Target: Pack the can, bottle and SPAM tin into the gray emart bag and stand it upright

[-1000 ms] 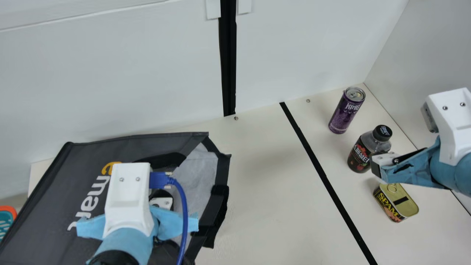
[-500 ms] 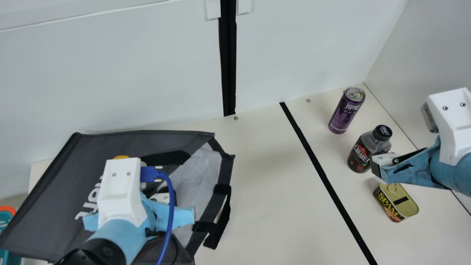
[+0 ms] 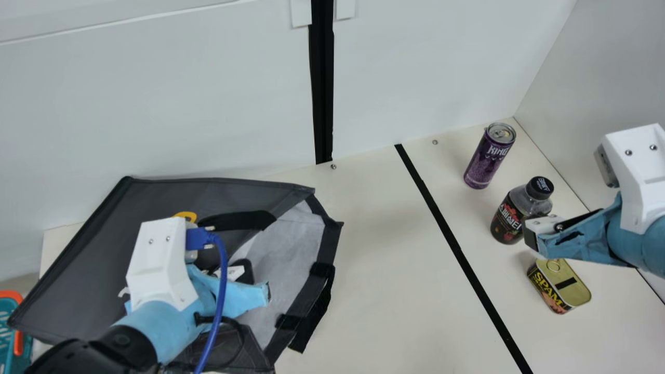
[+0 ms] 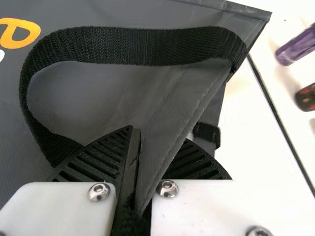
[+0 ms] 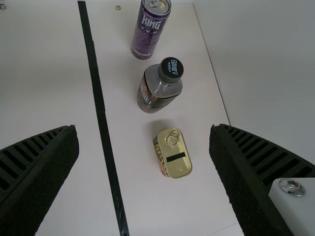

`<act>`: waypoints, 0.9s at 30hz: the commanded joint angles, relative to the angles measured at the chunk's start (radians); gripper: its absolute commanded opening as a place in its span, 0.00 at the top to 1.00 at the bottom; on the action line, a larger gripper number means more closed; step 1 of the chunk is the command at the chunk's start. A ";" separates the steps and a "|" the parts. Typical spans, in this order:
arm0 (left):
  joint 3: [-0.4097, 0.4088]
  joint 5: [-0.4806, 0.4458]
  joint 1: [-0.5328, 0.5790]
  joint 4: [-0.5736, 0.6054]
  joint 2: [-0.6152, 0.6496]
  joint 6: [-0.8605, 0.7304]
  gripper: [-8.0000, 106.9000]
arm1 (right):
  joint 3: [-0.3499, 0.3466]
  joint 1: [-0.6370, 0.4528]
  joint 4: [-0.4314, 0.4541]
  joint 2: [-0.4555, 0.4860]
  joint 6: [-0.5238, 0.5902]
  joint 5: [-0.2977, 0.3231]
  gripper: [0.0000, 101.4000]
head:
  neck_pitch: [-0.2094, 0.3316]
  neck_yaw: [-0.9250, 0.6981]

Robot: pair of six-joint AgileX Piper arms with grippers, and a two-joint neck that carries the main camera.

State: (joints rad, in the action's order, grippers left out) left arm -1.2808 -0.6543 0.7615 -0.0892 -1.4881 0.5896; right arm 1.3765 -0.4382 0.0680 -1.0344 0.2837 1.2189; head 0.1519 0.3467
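Gray emart bag [image 3: 88, 265] slants over the left of the cream surface [image 3: 395, 291], its pale-lined mouth facing the middle. The left tool [image 3: 236, 300] grips a fold of its hem, next to a black webbing handle [image 3: 241, 221]. Beyond the black stripe [image 3: 452, 239], the purple can [image 3: 486, 158] and black-capped bottle [image 3: 509, 218] stand upright near the SPAM tin [image 3: 561, 284]; the right tool [image 3: 576, 241] is spread wide.

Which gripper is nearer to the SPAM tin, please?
The right gripper is nearer: open, well above the SPAM tin. The left gripper is far from it, over at the gray bag, shut on its edge.
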 commanded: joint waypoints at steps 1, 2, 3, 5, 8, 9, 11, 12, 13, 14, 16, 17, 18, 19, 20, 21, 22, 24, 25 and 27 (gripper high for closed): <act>0.002 0.009 -0.014 0.065 0.002 -0.041 1.00 | 0.000 0.000 0.000 0.000 0.000 0.000 0.06 | 0.023 0.002; 0.003 0.013 -0.022 0.086 0.002 -0.057 1.00 | 0.000 0.000 0.000 0.000 0.000 0.000 0.06 | 0.023 0.002; 0.005 0.016 -0.030 0.106 0.003 -0.072 1.00 | 0.000 0.000 0.000 0.000 0.000 0.000 0.06 | 0.023 0.002; 0.007 0.021 -0.046 0.148 0.005 -0.105 1.00 | 0.000 0.000 0.000 0.000 0.000 0.000 0.06 | 0.023 0.002; 0.009 0.026 -0.070 0.203 0.006 -0.150 1.00 | 0.000 0.000 0.000 0.000 0.000 0.000 0.06 | 0.023 0.002; 0.010 0.027 -0.078 0.219 0.006 -0.164 1.00 | 0.000 0.000 0.000 0.000 0.000 0.000 0.06 | 0.023 0.002; 0.010 0.027 -0.095 0.248 0.006 -0.192 1.00 | 0.000 0.000 0.000 0.000 0.000 0.000 0.06 | 0.023 0.002; 0.010 0.027 -0.103 0.261 0.006 -0.205 1.00 | 0.000 0.000 0.000 0.000 0.000 0.000 0.06 | 0.023 0.002; 0.011 0.027 -0.111 0.272 0.006 -0.217 1.00 | 0.000 0.000 0.000 0.000 0.000 0.000 0.06 | 0.023 0.002; 0.012 0.027 -0.120 0.284 0.005 -0.230 1.00 | 0.000 0.000 0.000 0.000 0.000 0.000 0.06 | 0.023 0.002; 0.013 0.027 -0.134 0.303 0.005 -0.250 1.00 | 0.000 0.000 0.000 0.000 0.000 0.000 0.06 | 0.023 0.002; 0.014 0.027 -0.141 0.313 0.005 -0.261 1.00 | 0.000 0.000 0.000 0.000 0.000 0.000 0.06 | 0.023 0.002; 0.014 0.027 -0.148 0.323 0.005 -0.270 1.00 | 0.000 0.000 0.000 0.000 0.000 0.000 0.06 | 0.023 0.002; 0.015 0.027 -0.153 0.331 0.005 -0.279 1.00 | 0.000 0.000 0.000 0.000 0.000 0.000 0.06 | 0.023 0.002; 0.016 0.028 -0.160 0.341 0.005 -0.289 1.00 | 0.000 0.000 0.000 0.000 0.000 0.000 0.06 | 0.023 0.002; 0.017 0.028 -0.165 0.349 0.005 -0.297 1.00 | 0.000 0.000 0.000 0.000 0.000 0.000 0.06 | 0.023 0.002; 0.018 0.028 -0.170 0.358 0.005 -0.306 1.00 | 0.000 0.000 0.000 0.000 0.000 0.000 0.06 | 0.023 0.002; 0.019 0.028 -0.181 0.374 0.005 -0.324 1.00 | 0.000 0.000 0.000 0.000 0.000 0.000 0.06 | 0.023 0.002; 0.020 0.029 -0.186 0.383 0.005 -0.332 1.00 | 0.000 0.000 0.000 0.000 0.000 0.000 0.06 | 0.023 0.002; 0.021 0.029 -0.196 0.408 0.005 -0.352 1.00 | 0.000 0.000 0.000 0.000 0.000 0.000 0.06 | 0.023 0.002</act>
State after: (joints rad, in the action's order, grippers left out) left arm -1.2595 -0.6255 0.5679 0.3055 -1.4822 0.2498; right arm 1.3765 -0.4382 0.0680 -1.0344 0.2837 1.2189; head 0.1519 0.3467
